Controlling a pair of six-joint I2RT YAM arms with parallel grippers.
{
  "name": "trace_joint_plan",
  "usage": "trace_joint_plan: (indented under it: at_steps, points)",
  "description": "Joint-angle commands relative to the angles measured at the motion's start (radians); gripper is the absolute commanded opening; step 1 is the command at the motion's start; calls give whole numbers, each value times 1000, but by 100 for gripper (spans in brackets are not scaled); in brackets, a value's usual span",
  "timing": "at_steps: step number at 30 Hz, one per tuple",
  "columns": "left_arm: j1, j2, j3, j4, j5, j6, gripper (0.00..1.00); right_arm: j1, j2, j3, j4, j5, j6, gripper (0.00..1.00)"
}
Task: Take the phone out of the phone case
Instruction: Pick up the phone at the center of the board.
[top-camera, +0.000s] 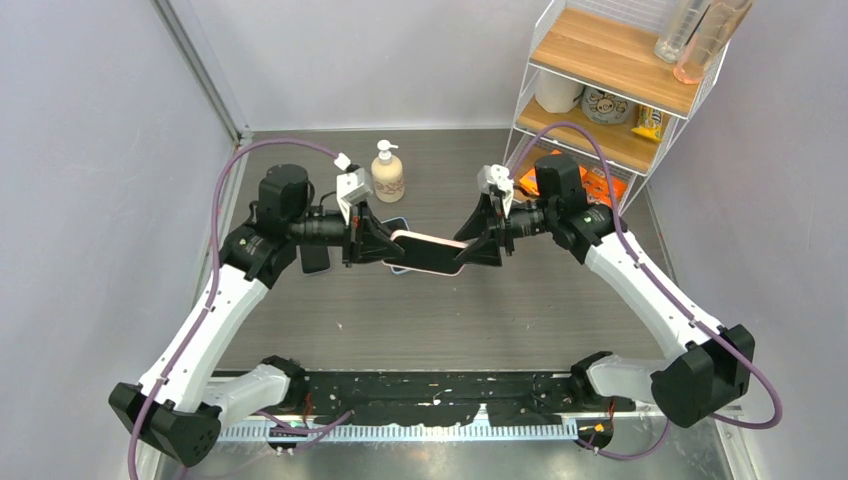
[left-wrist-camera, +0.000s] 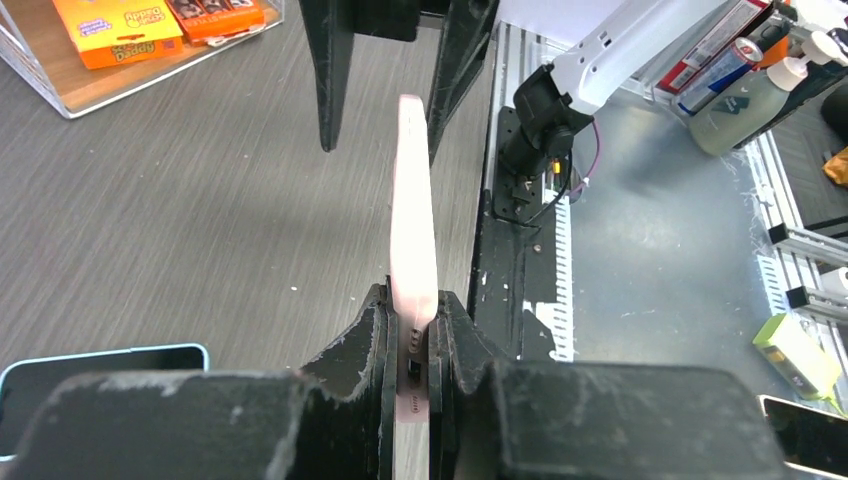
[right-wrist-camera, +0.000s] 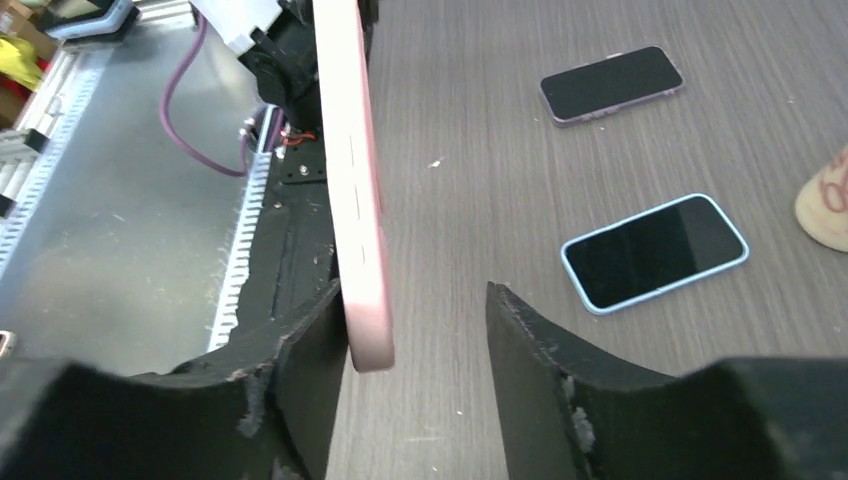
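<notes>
Above the table (top-camera: 450, 320), left gripper (left-wrist-camera: 410, 335) pinches one end of the pink phone case (top-camera: 428, 252), right gripper (right-wrist-camera: 415, 340) straddles the other end half-open; it should bite the case lip only, squarely.

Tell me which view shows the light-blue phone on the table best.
Right wrist: the light-blue phone lies whole, screen up. Left wrist catches only part of it; in the top view the pink phone hides much of it.

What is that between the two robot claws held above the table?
A pink-cased phone bridges them: the left gripper clamps one end, and the right gripper straddles the other with open fingers. The top view shows it best.
</notes>
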Motion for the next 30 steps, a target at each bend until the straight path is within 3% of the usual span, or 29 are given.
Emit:
trace_joint_plan:
  at_steps: [1, 4, 8, 10, 13, 18, 21, 23, 30]
  points:
    - [0, -32, -37, 217, 52, -117, 0, 18, 6, -26, 199, -74, 171, 50]
    - [0, -33, -71, 304, 41, -179, 0, 37, 18, -26, 206, -59, 198, 18]
    - [0, -29, -78, 300, 13, -166, 0, 41, 25, 32, 97, 11, 147, 6]
    - [0, -24, -75, 272, 2, -136, 0, 40, 33, 87, -9, 38, 73, 5]
    - [0, -19, -74, 229, -3, -89, 9, 42, 64, 171, -210, 54, -83, 5]
    - [0, -6, -20, 51, -32, 96, 52, 53, 144, 349, -459, 131, -261, 5]
    - [0, -2, 34, -50, -71, 202, 84, 81, 178, 436, -589, 220, -347, 5]
    - [0, 7, 73, -97, -95, 256, 96, 98, 186, 455, -614, 260, -367, 5]
    - [-61, 121, 221, -299, -158, 434, 100, 180, 179, 481, -599, 374, -371, 5]
